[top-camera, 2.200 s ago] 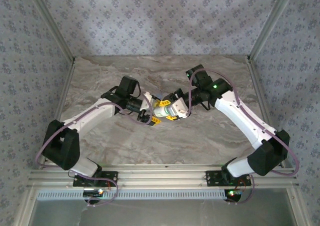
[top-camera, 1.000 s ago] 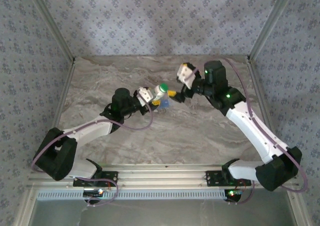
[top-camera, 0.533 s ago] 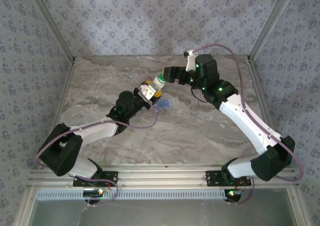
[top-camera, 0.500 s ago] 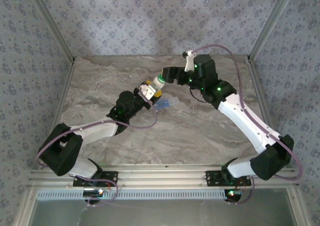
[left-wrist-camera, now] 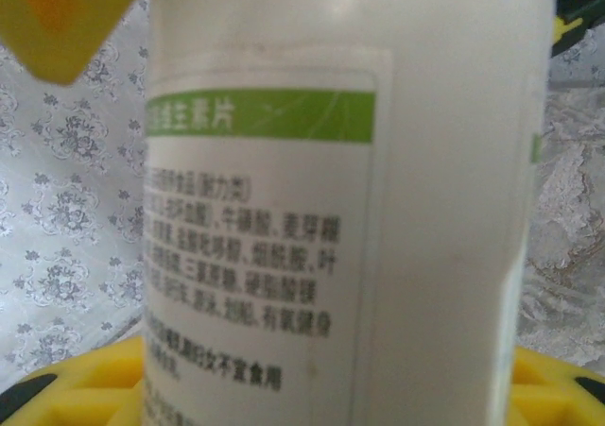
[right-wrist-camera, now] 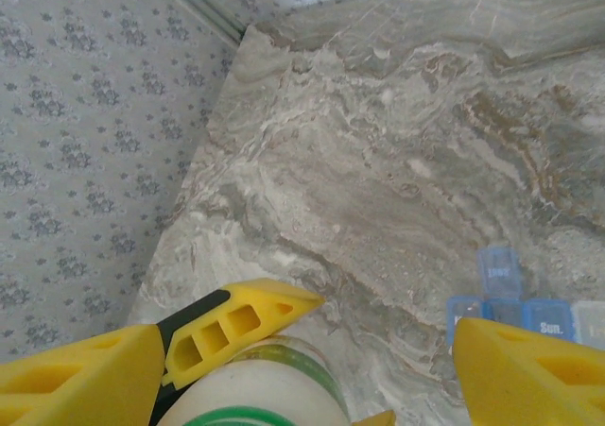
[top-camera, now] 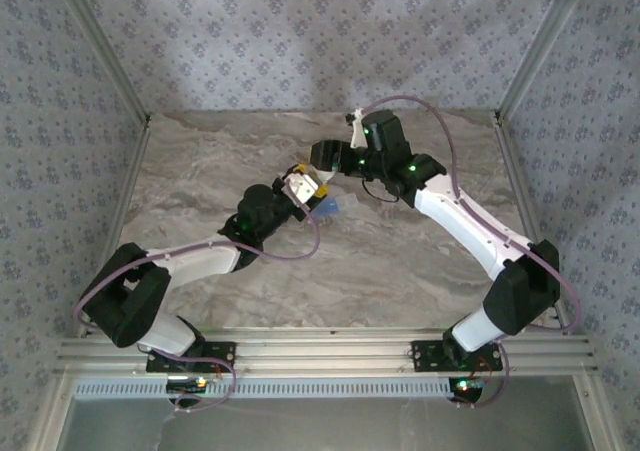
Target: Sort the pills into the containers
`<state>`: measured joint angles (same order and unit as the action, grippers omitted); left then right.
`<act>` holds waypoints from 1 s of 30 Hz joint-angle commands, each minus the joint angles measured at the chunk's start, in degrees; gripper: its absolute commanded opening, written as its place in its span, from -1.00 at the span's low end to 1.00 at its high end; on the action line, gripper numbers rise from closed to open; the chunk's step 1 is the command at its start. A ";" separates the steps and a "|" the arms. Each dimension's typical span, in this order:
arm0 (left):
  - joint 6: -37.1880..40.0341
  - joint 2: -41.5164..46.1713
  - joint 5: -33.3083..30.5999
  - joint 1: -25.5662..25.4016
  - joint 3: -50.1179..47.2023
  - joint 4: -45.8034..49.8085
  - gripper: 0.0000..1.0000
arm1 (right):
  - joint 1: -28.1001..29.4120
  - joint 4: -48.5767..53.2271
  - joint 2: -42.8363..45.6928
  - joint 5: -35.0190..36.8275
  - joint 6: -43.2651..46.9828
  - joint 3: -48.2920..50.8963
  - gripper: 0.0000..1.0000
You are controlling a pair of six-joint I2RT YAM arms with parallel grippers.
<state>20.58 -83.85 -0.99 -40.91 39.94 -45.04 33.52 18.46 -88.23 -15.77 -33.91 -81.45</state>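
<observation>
I keep the white plastic green-capped bottle (left-wrist-camera: 350, 199) clenched in the left gripper (top-camera: 306, 181), raised so that the right gripper (right-wrist-camera: 388, 317), jaws apart astride its cap (right-wrist-camera: 248, 398), can presumably unscrew it. The translucent blue plastic pill box (right-wrist-camera: 515, 303) lies on the marble table (right-wrist-camera: 378, 161) below.

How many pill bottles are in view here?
1. The white bottle is held in the left gripper, its green cap between the open jaws of the right gripper. Arms may hide others.

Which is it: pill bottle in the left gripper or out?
In. The left wrist view shows the white pill bottle held between the left gripper's yellow fingers.
</observation>
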 commanded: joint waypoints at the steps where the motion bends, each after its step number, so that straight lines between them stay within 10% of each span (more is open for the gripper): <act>1: 1.63 -0.50 -2.15 -0.20 1.69 -2.78 -1.00 | -0.01 3.26 -1.36 -2.85 -1.33 -2.05 0.59; 11: 2.89 -1.38 -3.61 -0.27 1.65 -3.54 -0.99 | -0.98 1.62 -1.91 -7.33 -5.10 -0.42 0.29; 30: 0.50 -1.50 0.61 0.59 2.66 -1.86 -0.33 | -2.40 -4.46 0.71 -10.61 -8.54 3.40 -0.44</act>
<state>23.07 -85.67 -3.18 -40.84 40.38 -44.58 31.46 16.58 -89.73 -25.15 -40.18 -79.77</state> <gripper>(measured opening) 0.505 0.467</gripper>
